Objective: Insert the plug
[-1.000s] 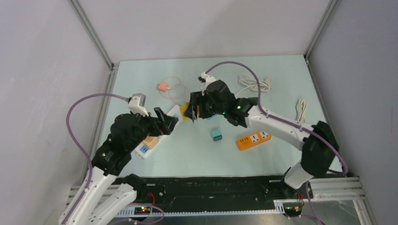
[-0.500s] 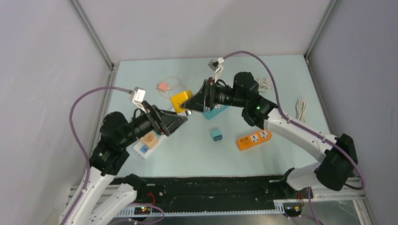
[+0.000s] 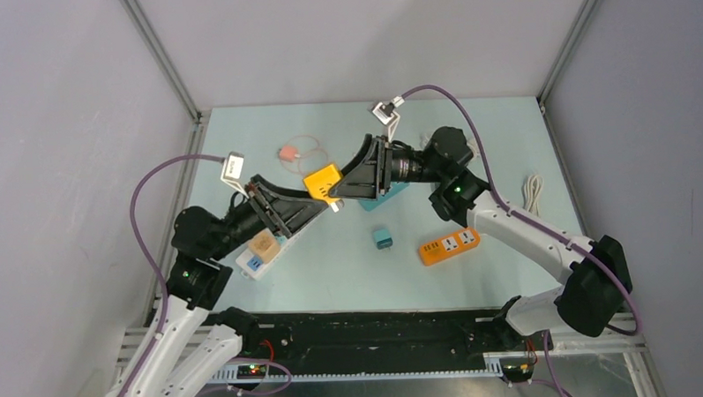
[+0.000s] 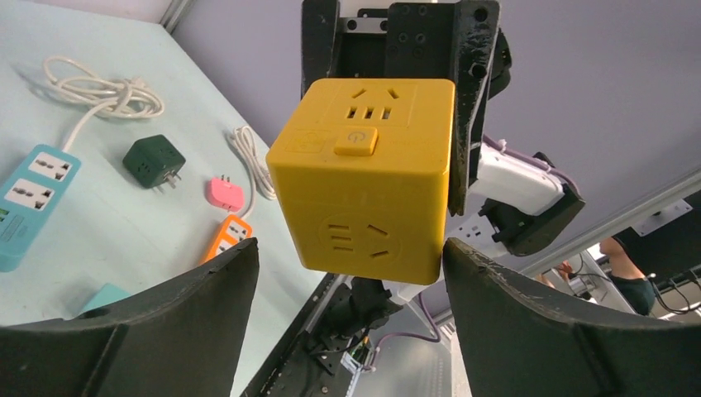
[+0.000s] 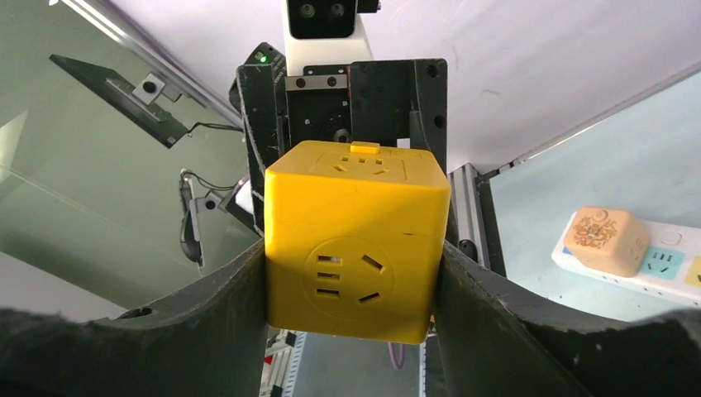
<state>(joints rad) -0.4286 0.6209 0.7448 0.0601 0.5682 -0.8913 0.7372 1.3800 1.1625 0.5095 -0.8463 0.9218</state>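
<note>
My right gripper (image 3: 332, 190) is shut on a yellow cube adapter (image 3: 322, 180) and holds it in the air above the table's middle left. In the right wrist view the cube (image 5: 355, 240) sits squeezed between both fingers (image 5: 240, 314), a socket face toward the camera. My left gripper (image 3: 311, 216) is open and empty, facing the cube from just below and to the left. In the left wrist view the cube (image 4: 368, 178) hangs just beyond the wide-apart fingers (image 4: 207, 289), not touching them. A white power strip (image 3: 255, 264) with a tan cube plug (image 3: 263, 244) lies under the left arm.
A teal power strip (image 3: 388, 195), a small teal cube (image 3: 383, 238) and an orange power strip (image 3: 449, 245) lie on the table. White cables (image 3: 452, 146) lie at the back right and a pink item (image 3: 286, 153) at the back left. A dark green plug cube (image 4: 154, 161) shows in the left wrist view.
The right gripper has lifted the yellow cube off the table and turned it toward the left arm. The left gripper has risen and tilted up to face it.
</note>
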